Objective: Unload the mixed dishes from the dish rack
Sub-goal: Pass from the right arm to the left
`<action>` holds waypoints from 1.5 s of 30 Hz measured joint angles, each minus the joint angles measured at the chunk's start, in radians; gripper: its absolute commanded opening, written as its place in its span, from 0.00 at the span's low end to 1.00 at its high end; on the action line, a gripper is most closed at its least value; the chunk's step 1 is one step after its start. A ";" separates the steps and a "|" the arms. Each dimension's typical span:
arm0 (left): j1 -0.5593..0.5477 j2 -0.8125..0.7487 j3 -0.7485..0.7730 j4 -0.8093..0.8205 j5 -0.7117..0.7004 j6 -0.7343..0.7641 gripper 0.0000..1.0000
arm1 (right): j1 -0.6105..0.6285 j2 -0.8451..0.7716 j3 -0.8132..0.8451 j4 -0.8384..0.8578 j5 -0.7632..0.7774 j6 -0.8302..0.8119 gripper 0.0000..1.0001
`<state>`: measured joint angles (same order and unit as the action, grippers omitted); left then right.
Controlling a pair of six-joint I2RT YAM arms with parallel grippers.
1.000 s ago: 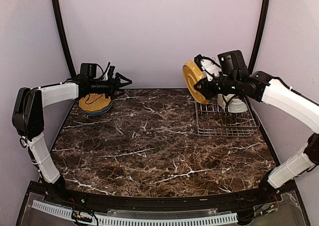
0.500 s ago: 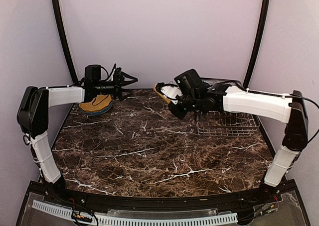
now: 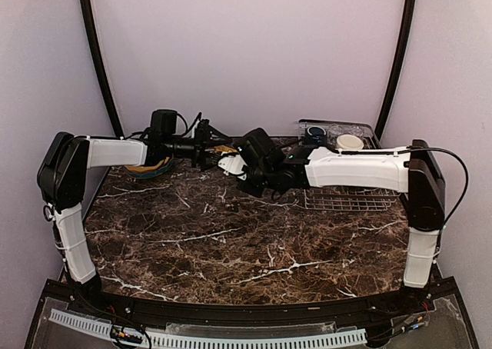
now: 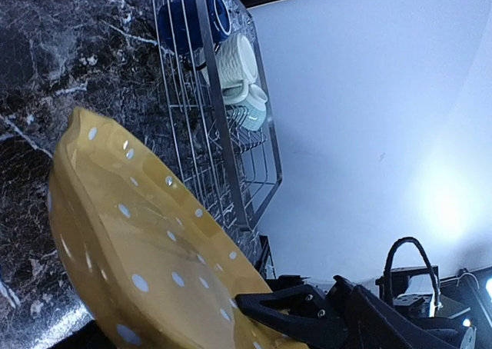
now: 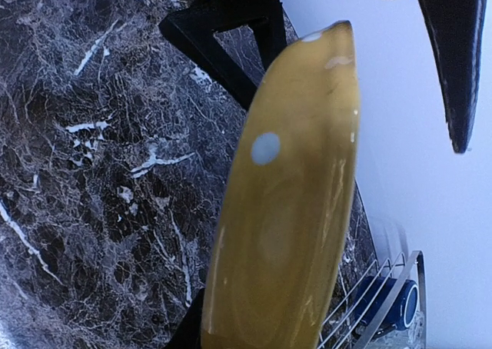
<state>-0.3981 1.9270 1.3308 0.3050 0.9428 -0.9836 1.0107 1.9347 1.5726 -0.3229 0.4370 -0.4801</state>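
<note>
Marble table [image 3: 231,241]: both arms meet above its back centre.
Dish rack [image 3: 350,199]: back right corner.
Stacked plates [image 3: 144,167]: back left, under the left arm.
Yellow dotted plate [image 5: 292,203]: on edge in the air, left of the rack. Right gripper [image 3: 231,164] is clamped on its rim. Left gripper [image 3: 211,147] has its fingers spread wide, straddling the opposite rim.
Still in the rack: navy mug [image 4: 188,22], cream mug [image 4: 234,68], pale bowl [image 4: 254,111].

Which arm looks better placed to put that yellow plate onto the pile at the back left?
Probably the left: the left gripper stands open astride the rim of the yellow plate, and the pile lies beside that arm. The right gripper holds the plate, stretched far across.
</note>
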 measured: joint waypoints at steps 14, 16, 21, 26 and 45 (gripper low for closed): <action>-0.038 0.029 0.085 -0.333 -0.066 0.109 0.35 | 0.046 0.090 -0.010 0.122 0.203 -0.162 0.00; -0.037 0.029 0.093 -0.374 -0.067 0.077 0.28 | 0.053 0.101 -0.016 0.144 0.236 -0.179 0.00; -0.034 0.029 0.116 -0.497 -0.073 -0.023 0.12 | 0.080 0.124 -0.029 0.182 0.301 -0.219 0.20; -0.034 0.029 0.124 -0.546 -0.079 0.066 0.01 | 0.084 0.126 -0.040 0.197 0.292 -0.202 0.45; 0.146 0.029 0.127 -0.544 -0.158 0.279 0.01 | 0.067 -0.119 -0.150 0.254 0.193 -0.037 0.99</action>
<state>-0.2520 1.9564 1.4582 -0.2394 0.7853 -0.7044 1.0775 1.8153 1.4223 -0.0692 0.6304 -0.5171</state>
